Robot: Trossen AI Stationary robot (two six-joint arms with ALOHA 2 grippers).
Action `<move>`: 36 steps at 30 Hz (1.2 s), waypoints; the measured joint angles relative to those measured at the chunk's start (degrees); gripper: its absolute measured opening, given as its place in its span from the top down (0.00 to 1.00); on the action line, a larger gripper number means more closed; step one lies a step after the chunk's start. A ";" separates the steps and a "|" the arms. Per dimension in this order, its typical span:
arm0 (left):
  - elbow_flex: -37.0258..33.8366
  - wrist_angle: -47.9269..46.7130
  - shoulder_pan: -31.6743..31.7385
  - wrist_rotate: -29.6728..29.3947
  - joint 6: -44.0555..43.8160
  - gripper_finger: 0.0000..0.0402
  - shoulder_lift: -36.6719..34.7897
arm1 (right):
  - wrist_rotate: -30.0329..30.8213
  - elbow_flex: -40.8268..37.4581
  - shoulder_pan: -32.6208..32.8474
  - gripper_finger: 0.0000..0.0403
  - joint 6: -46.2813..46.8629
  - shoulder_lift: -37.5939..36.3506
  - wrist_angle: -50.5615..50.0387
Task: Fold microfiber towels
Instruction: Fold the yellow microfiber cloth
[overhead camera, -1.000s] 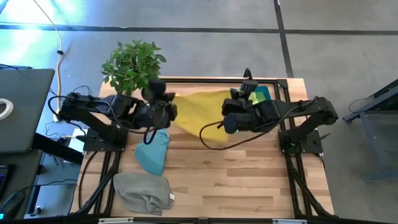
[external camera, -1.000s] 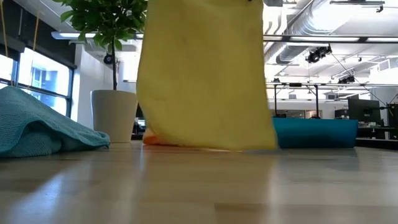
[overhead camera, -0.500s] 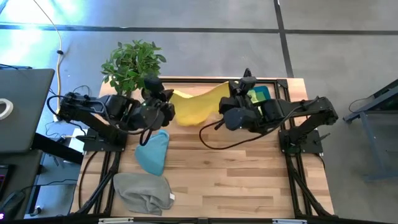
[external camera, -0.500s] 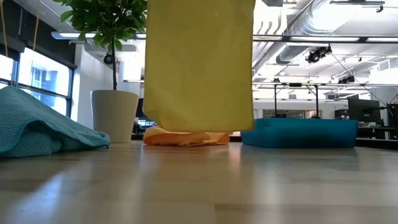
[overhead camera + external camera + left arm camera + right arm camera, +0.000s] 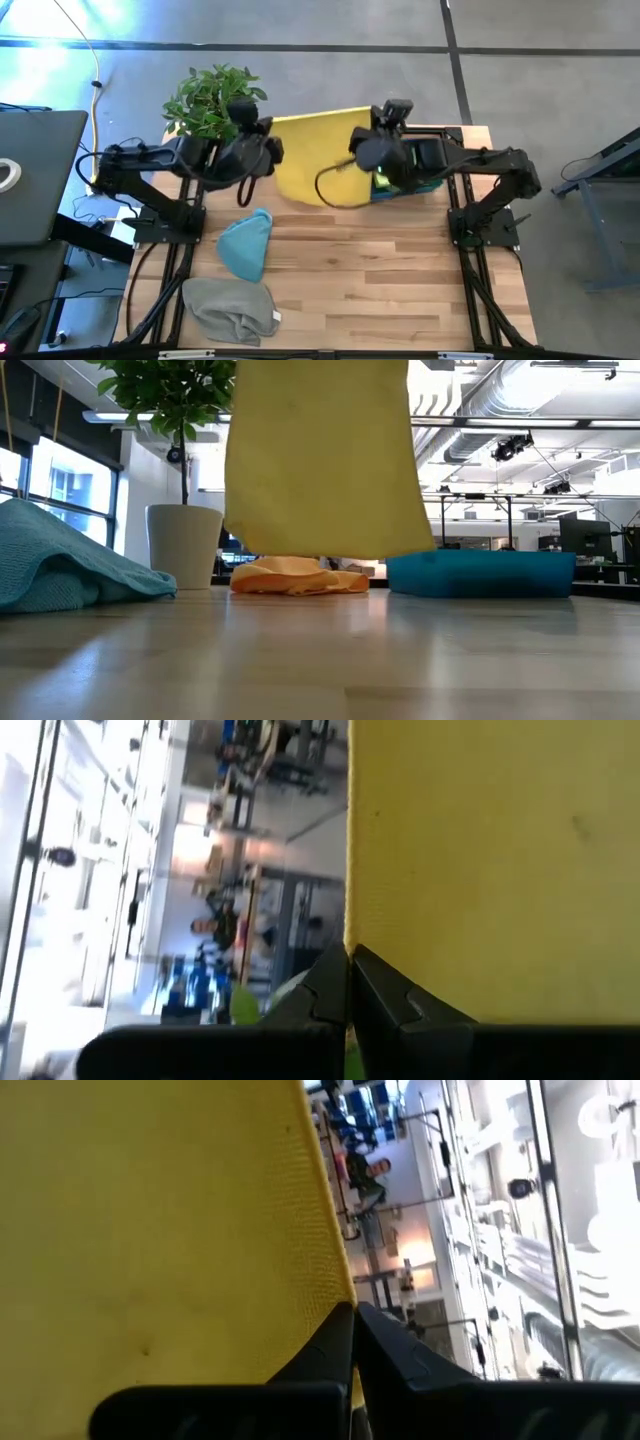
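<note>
I have the yellow towel (image 5: 312, 155) hanging spread between the left gripper (image 5: 349, 982) and right gripper (image 5: 353, 1335), each clamped on a top corner; next I lay it flat on the table (image 5: 380, 290).

Potted plant (image 5: 212, 100) (far-left corner) and blue bin (image 5: 482, 573) on table (image 5: 380, 290).

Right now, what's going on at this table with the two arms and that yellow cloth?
Both arms hold a yellow towel up in the air, stretched between them over the table's far side. The left tool is shut on one top corner, the right tool on the other, and the cloth hangs clear of the table. An orange towel lies under it beside the blue bin. A light blue towel and a grey towel lie crumpled nearer the front.
</note>
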 joint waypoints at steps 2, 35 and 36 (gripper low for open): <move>0.00 0.06 1.40 -1.00 -1.49 1.00 0.03 | -0.38 0.00 -1.27 1.00 -2.46 0.04 3.91; -26.06 11.84 -27.33 43.76 -47.95 1.00 12.18 | -50.10 -0.76 22.72 1.00 61.18 20.30 -29.09; -25.85 14.45 -28.12 45.57 -47.85 1.00 13.57 | -51.65 -0.76 23.27 1.00 61.89 21.30 -29.19</move>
